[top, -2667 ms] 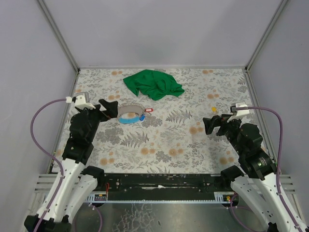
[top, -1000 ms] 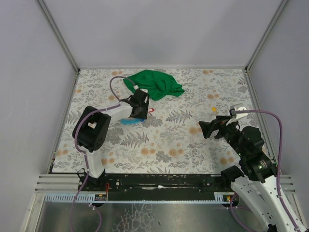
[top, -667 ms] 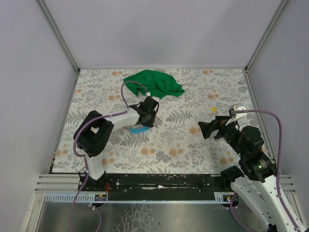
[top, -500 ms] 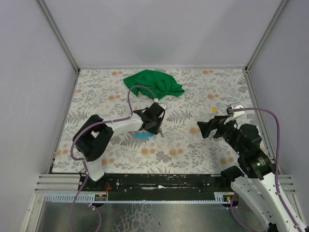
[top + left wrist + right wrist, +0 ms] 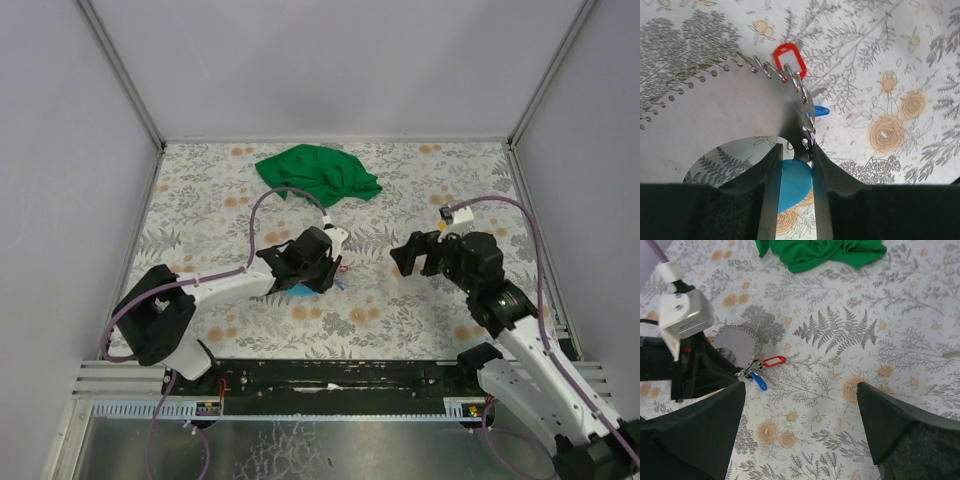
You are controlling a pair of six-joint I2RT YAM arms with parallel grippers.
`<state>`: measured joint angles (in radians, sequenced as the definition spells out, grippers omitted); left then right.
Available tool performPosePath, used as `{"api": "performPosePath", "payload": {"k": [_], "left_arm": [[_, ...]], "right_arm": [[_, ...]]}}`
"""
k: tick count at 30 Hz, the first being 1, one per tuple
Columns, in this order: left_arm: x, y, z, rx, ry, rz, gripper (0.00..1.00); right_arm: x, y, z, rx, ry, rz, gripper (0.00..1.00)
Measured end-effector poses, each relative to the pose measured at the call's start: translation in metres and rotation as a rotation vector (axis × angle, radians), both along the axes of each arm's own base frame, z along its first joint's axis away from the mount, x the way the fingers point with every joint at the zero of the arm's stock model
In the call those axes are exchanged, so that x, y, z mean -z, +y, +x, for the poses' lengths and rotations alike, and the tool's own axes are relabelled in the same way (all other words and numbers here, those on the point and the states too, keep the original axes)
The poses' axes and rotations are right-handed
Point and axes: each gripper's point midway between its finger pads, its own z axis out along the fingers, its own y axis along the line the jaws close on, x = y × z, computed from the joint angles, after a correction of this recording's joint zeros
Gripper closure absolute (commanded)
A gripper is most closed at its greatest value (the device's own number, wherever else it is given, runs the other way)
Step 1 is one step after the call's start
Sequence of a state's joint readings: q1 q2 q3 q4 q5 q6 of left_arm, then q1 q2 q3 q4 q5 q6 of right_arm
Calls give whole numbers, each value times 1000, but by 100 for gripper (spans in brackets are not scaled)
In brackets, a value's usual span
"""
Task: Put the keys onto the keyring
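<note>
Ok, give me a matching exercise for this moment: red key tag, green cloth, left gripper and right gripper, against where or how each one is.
Things:
1. red key tag
2. green cloth
3. left gripper
4. right gripper

Place or state:
A. fingers wide apart, holding nothing
B. crumpled at the far side
C. fingers closed on the keyring
D. lying beside the small blue tag

Pairs: 1-D, 2-B, 3-C, 4-A

Keyring [image 5: 796, 84] half hidden
From above, the left claw [image 5: 322, 272] covers most of it; the keys [image 5: 789, 59] are too small to make out there.
</note>
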<state>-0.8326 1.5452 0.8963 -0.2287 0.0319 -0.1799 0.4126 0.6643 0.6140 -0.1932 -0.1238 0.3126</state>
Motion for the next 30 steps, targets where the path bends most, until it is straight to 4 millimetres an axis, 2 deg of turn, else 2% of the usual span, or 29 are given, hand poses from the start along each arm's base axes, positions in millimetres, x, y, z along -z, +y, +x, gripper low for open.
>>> {"api": "performPosePath", "payload": {"k": [4, 7, 10, 12, 16, 21, 30], "left_arm": [[5, -1, -12, 66, -15, 8, 88], [4, 0, -19, 105, -39, 12, 88], [-6, -3, -23, 141, -85, -14, 87], [-14, -7, -25, 163, -119, -37, 88], [-19, -9, -29, 189, -153, -58, 88], [-14, -10, -36, 213, -164, -64, 88], [-17, -16, -43, 262, -211, -91, 88]], "right_arm": [[29, 9, 15, 7, 84, -5, 1], [56, 20, 17, -36, 186, -14, 1], [79, 40, 15, -116, 296, 21, 1], [87, 53, 15, -159, 341, 63, 1], [97, 77, 16, -242, 422, 149, 6], [97, 103, 19, -336, 486, 273, 24], [107, 133, 17, -469, 607, 425, 32]]}}
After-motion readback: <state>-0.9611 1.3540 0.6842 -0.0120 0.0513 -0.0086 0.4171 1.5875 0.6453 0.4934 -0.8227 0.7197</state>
